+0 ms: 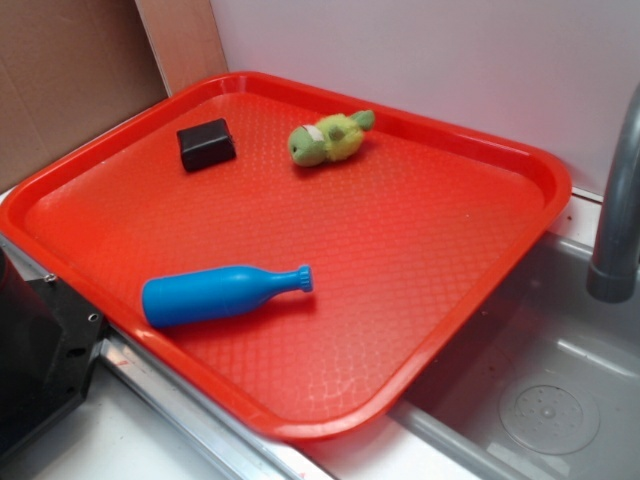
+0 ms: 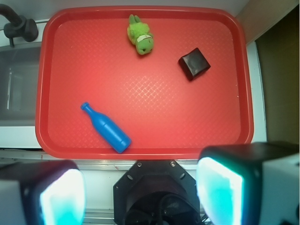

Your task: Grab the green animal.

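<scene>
Our pincer hangs wide open and empty; we should travel beyond the blue bottle, centering over the green animal before descending.

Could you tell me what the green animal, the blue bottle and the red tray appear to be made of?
The green animal looks like soft plush fabric: fuzzy, matte surface and squashed, rounded shape. The blue bottle seems to be smooth moulded plastic, with a soft highlight along its side. The red tray looks like rigid plastic with a fine embossed diamond texture and a glossy raised rim.
</scene>
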Robot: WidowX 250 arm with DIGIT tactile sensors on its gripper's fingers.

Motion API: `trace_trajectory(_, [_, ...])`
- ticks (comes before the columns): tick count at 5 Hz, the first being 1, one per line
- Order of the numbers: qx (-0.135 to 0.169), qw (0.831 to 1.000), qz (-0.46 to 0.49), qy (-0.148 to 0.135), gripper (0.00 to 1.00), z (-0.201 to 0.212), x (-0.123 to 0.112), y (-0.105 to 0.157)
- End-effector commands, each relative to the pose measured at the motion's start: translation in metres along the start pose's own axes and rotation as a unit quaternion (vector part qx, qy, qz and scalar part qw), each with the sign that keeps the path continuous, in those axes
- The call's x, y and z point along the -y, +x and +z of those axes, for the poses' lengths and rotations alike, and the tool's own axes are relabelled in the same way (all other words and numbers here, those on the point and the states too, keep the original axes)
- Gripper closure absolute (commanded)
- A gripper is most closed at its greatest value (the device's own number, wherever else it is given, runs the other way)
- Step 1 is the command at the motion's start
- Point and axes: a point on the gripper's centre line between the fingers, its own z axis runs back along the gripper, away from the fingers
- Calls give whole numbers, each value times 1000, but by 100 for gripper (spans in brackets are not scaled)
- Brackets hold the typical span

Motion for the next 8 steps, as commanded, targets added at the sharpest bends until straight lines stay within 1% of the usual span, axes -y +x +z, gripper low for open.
trace_trajectory(1, [0, 1000, 0, 0, 0, 0, 0, 0])
trace_trajectory(2, [37, 999, 11, 0, 0, -9, 0, 11])
trace_trajectory(3, [64, 998, 11, 5, 0, -21, -2, 24])
trace_trajectory(4, [99, 995, 13, -6, 0, -41, -10, 43])
trace_trajectory(5, [112, 994, 2, -15, 0, -70, -21, 75])
trace_trajectory(6, [116, 993, 11, -3, 0, -97, -29, 101])
trace_trajectory(7, [112, 994, -8, 3, 0, -126, -31, 125])
trace_trajectory(8, [101, 995, -8, 18, 0, -157, -33, 143])
